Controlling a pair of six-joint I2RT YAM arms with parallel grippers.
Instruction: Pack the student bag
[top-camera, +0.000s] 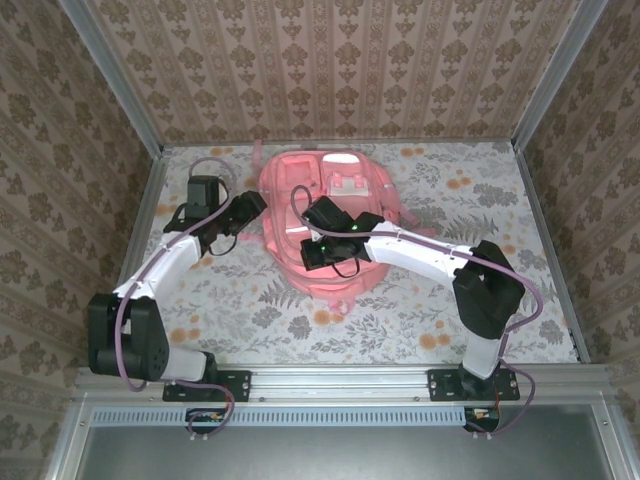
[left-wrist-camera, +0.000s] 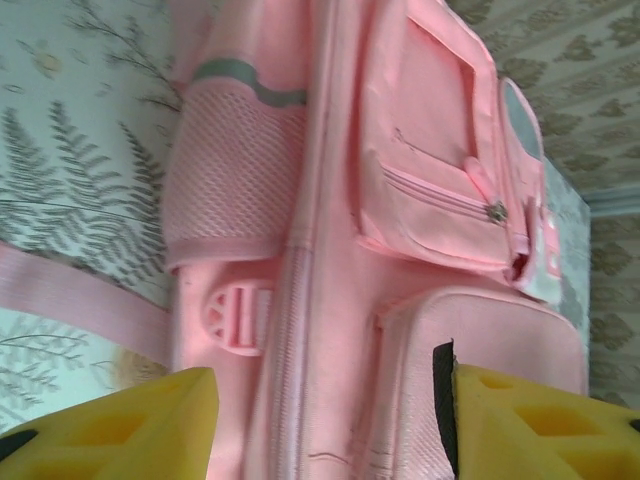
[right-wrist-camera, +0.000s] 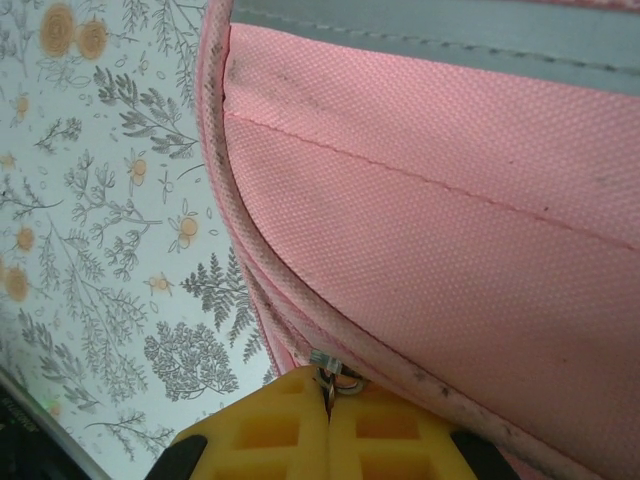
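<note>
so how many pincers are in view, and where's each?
2: left pincer open at the side of the student bag, by its mesh pocket; right pincer shut on a zip pull at the bag's edge.

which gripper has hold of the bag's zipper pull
The right gripper: its yellow jaws are shut on the metal zipper pull of the student bag. The left gripper stands open at the bag's side.

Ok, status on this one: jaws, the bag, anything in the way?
Left gripper, jaws open, at the side of the salmon-pink fabric backpack. Right gripper, jaws shut on its small metal zipper pull. No obstruction seen.
</note>
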